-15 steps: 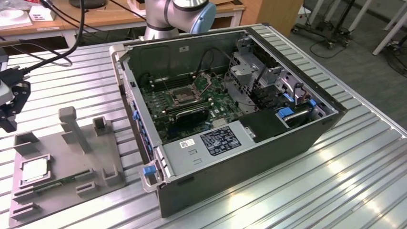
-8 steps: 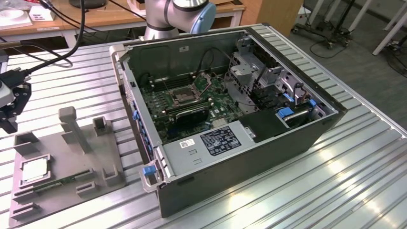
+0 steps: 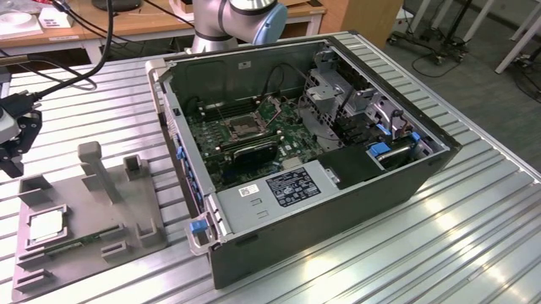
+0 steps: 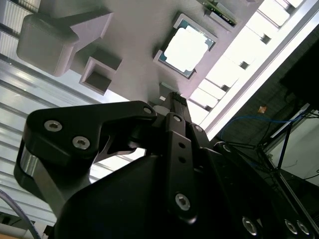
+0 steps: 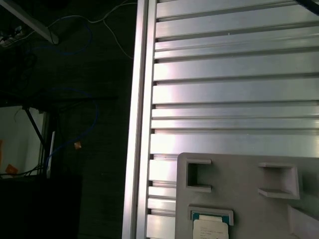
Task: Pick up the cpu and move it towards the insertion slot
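At the exterior view's left edge, the gripper [image 3: 14, 163] hangs above the slatted table [image 3: 422, 253]. The cpu [image 3: 47, 225] lies flat in its recess on the grey fixture plate [image 3: 85, 215], lower and nearer than the claw and apart from it; the claw is pressed together. To the exterior view's right, the open computer case [image 3: 302, 204] stands just beside the plate, its side wall between the cpu and the insertion slot [image 3: 245, 130], which is well apart.
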Robot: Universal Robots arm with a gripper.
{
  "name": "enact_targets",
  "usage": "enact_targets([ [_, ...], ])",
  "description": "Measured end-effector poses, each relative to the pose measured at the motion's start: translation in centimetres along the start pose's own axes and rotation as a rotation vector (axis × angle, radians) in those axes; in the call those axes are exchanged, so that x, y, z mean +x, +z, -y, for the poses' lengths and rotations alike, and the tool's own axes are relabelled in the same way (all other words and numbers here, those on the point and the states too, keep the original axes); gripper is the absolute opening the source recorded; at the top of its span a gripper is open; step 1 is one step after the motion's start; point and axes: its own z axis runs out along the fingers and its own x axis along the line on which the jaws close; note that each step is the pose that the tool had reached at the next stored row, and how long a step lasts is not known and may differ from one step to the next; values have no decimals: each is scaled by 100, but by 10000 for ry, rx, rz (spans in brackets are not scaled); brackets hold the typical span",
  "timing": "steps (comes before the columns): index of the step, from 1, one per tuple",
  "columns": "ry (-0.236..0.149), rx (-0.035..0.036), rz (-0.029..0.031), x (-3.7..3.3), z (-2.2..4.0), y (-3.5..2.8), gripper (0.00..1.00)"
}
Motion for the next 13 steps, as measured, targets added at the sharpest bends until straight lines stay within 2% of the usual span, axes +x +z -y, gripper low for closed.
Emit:
enact_targets([
  [3, 0, 0, 1, 0, 0, 2, 10],
  [11, 0, -1, 6, 2, 2, 72, 10],
  [13, 0, 0, 4, 2, 3, 73, 10],
])
